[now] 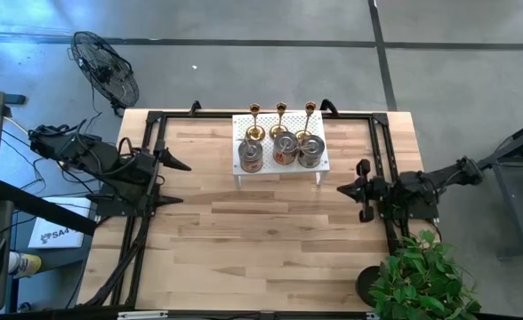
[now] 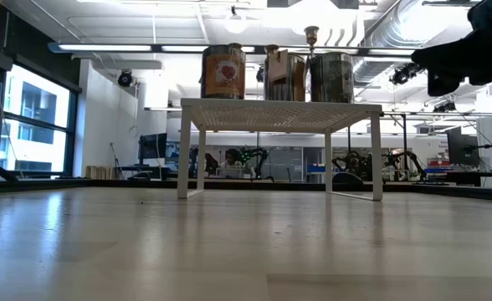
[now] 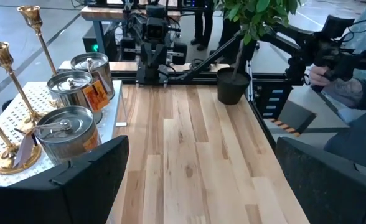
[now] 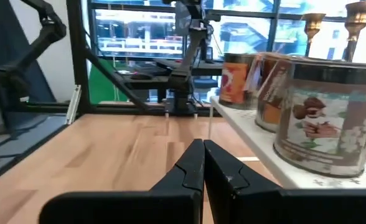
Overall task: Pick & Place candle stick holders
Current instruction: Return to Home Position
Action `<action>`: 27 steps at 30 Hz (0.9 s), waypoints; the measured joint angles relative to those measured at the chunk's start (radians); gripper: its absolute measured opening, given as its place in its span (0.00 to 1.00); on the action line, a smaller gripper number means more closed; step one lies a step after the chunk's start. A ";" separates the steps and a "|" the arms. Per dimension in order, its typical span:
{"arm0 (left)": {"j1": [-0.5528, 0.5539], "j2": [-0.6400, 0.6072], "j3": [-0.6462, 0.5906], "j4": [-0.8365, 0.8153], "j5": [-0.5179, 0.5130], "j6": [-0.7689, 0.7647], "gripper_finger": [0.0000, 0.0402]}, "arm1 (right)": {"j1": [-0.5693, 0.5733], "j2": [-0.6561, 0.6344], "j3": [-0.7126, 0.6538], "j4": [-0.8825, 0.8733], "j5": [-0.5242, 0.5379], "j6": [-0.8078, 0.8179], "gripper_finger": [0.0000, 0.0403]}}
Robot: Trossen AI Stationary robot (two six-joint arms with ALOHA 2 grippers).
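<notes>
All six pieces are up on the white rack [image 1: 323, 162], which sits at the far middle of the worktop [image 1: 261, 240].

The high view gives the layout cleanly: three gold holders [image 1: 280, 118] in a row along the rack's far side, and three tins [image 1: 285, 148] packed close along its near side. The low view can't show that at all. From worktop height the tins block nearly everything, and only the top of one gold holder pokes up between the middle and right tin, and another just shows above the middle tin. What it does show is that the tins stand upright and flat on the rack top, with printed labels facing the near side.

The left gripper [image 1: 172, 182] is out at the left side of the worktop, well apart from the rack and pointing right. Its own wrist view settles the fingers [image 3: 77, 180]: spread wide with nothing between them. That view also catches the tins' lids with their pull tabs. It takes in a potted plant [image 3: 236, 50] by the near right corner and a person [image 3: 351, 93] past the right edge too.

The right gripper [image 1: 345, 188] is at the right side, pointing left, clear of the rack. From above you can't really judge its fingers. The right wrist view does the job: they're pressed together, holding nothing. From there the tins are close by with their labels in plain sight, and two gold tops show behind them.

Only the high view shows the fan [image 1: 108, 67] on the floor beyond the far left corner.
</notes>
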 joint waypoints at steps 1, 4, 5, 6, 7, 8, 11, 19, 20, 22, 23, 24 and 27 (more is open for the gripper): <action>0.000 0.000 0.000 0.000 -0.002 0.002 0.99 | -0.017 0.000 0.000 -0.001 -0.021 0.007 0.00; 0.000 -0.001 0.000 -0.002 -0.007 0.005 0.99 | -0.052 0.000 0.000 -0.009 -0.077 0.036 0.00; 0.000 -0.002 0.000 -0.002 -0.009 0.006 0.99 | -0.059 0.000 0.000 -0.009 -0.081 0.040 0.00; 0.000 -0.002 0.000 -0.004 -0.010 0.009 0.99 | -0.063 0.000 0.000 -0.009 -0.080 0.041 0.00; 0.000 -0.002 0.000 -0.007 -0.010 0.013 0.99 | -0.066 0.000 0.002 -0.015 -0.074 0.041 0.00; 0.000 -0.002 0.000 -0.010 -0.010 0.020 0.99 | -0.068 0.000 0.006 -0.022 -0.066 0.041 0.00; 0.000 -0.002 0.000 -0.009 -0.010 0.028 0.99 | -0.068 0.000 0.027 -0.044 -0.055 0.037 0.00; 0.000 -0.006 0.000 -0.031 -0.009 0.033 0.99 | -0.064 -0.001 0.004 0.019 -0.031 0.009 0.00; 0.000 -0.008 0.000 -0.031 -0.009 0.038 0.99 | -0.064 -0.001 0.000 0.045 -0.046 0.001 0.00; 0.000 -0.014 0.001 -0.031 -0.009 0.046 0.99 | -0.064 -0.001 0.000 0.086 -0.074 -0.018 0.00; 0.000 -0.019 0.001 -0.031 -0.009 0.050 0.99 | -0.064 -0.002 0.000 0.108 -0.079 -0.030 0.00; 0.000 -0.024 0.001 -0.031 -0.009 0.053 0.99 | -0.064 -0.002 0.000 0.130 -0.079 -0.046 0.00; 0.000 -0.037 0.001 -0.031 -0.009 0.054 0.99 | -0.064 -0.001 0.000 0.155 -0.078 -0.086 0.00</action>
